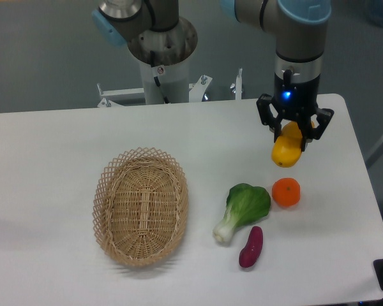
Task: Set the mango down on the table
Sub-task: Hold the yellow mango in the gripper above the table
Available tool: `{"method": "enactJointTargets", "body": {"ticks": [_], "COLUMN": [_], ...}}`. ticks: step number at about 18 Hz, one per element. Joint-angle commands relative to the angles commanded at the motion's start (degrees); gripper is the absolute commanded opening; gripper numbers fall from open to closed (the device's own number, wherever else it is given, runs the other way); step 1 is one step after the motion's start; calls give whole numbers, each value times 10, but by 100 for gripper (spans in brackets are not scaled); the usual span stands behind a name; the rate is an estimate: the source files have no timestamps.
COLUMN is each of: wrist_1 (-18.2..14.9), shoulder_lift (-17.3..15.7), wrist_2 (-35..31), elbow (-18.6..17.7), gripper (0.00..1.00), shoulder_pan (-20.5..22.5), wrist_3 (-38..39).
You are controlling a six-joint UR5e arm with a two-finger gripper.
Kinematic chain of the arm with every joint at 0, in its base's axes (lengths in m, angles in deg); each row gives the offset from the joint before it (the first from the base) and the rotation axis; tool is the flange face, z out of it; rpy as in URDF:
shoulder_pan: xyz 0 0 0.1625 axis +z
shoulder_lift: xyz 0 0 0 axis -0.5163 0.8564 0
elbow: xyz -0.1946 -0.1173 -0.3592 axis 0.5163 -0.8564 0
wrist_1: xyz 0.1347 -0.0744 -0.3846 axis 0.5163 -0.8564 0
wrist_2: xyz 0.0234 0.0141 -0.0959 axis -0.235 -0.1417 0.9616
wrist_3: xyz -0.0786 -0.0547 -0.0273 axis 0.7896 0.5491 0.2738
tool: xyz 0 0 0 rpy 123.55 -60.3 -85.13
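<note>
The mango [287, 151] is yellow with an orange blush and hangs tilted between the fingers of my gripper [294, 136], which is shut on its upper end. It is held over the right part of the white table [51, 146], just above and behind the round orange tangerine [286, 192]. The mango's top is hidden by the gripper fingers. Its lower end does not touch the table.
An oval wicker basket [141, 205] lies left of centre. A green bok choy [244, 208] and a purple sweet potato [251, 247] lie in front of the tangerine. The robot base [163, 57] stands behind the table's far edge.
</note>
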Motion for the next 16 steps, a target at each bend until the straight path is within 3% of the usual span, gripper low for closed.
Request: {"method": "enactJointTargets", "body": {"ticks": [9, 13, 16], "wrist_1": [4, 8, 31], "shoulder_lift": [4, 17, 26], "wrist_2": [-2, -2, -2], "elbow": [1, 3, -10], "gripper": [45, 45, 45], "shoulder_pan": [-1, 10, 26], "wrist_3": [-5, -41, -84]}}
